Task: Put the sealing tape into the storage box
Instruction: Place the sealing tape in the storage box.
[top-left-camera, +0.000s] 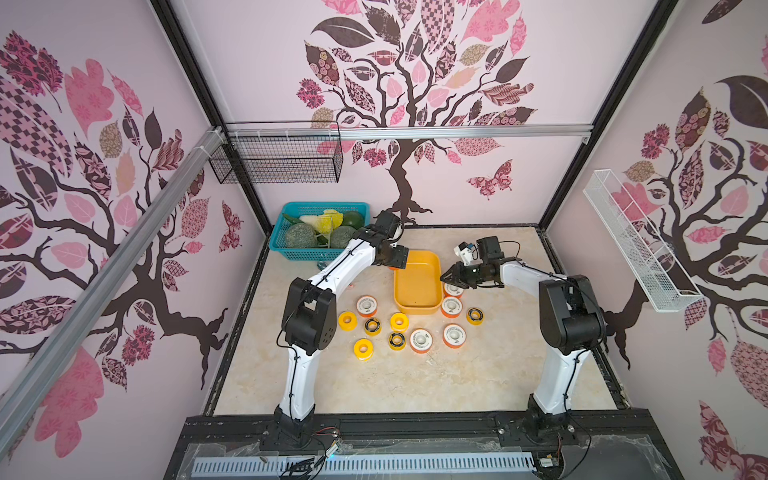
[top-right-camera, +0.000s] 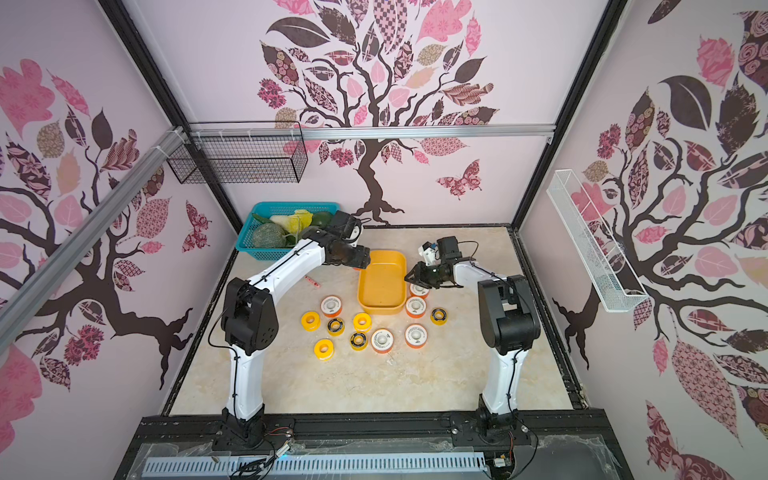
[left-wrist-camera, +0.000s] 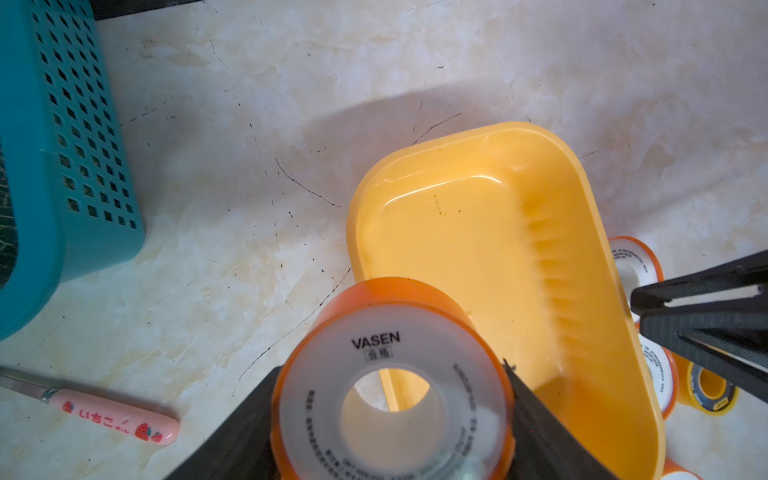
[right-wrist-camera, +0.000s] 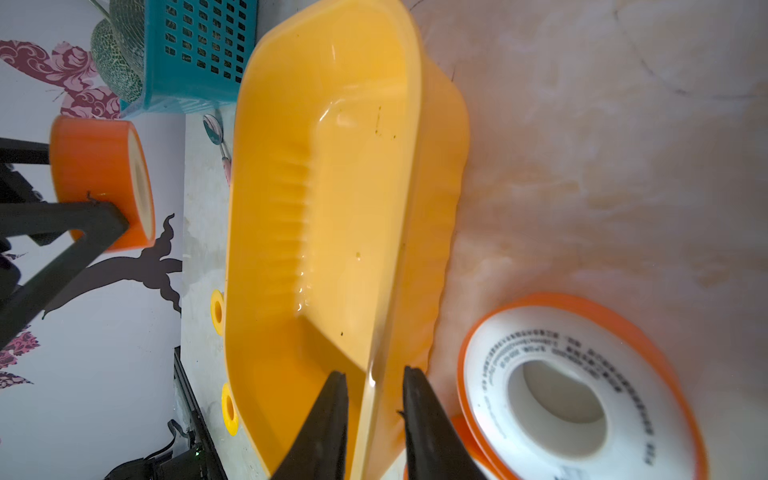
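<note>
Clamping the sealing tape roll across its orange rim, the left gripper holds it raised with the white label face toward the wrist camera. The roll sits at the far left corner of the storage box, more beside that wall than over the floor. The right gripper stands narrow, with one finger inside the opposite long wall and one outside and the rim between them. Slivers of orange show on either side, so I cannot tell whether it actually pinches the wall. The box is empty and rests on the marbled table. Another orange roll lies flat just beside its outer wall, near the right fingers. The loose rolls, orange and yellow, lie scattered toward the robot's base. A teal basket stands beyond the left arm, and a pink-handled utensil lies on the table between the basket and the box. To do the drop well, I would carry the roll sideways until all of it hangs over the box floor, not over the rim. Then I would lower it close to the bottom and tip the face downward before letting go, since a roll released on edge is likely to wheel or bounce out of such a shallow tub. The descent should stay toward the left half, clear of the right fingers.
</note>
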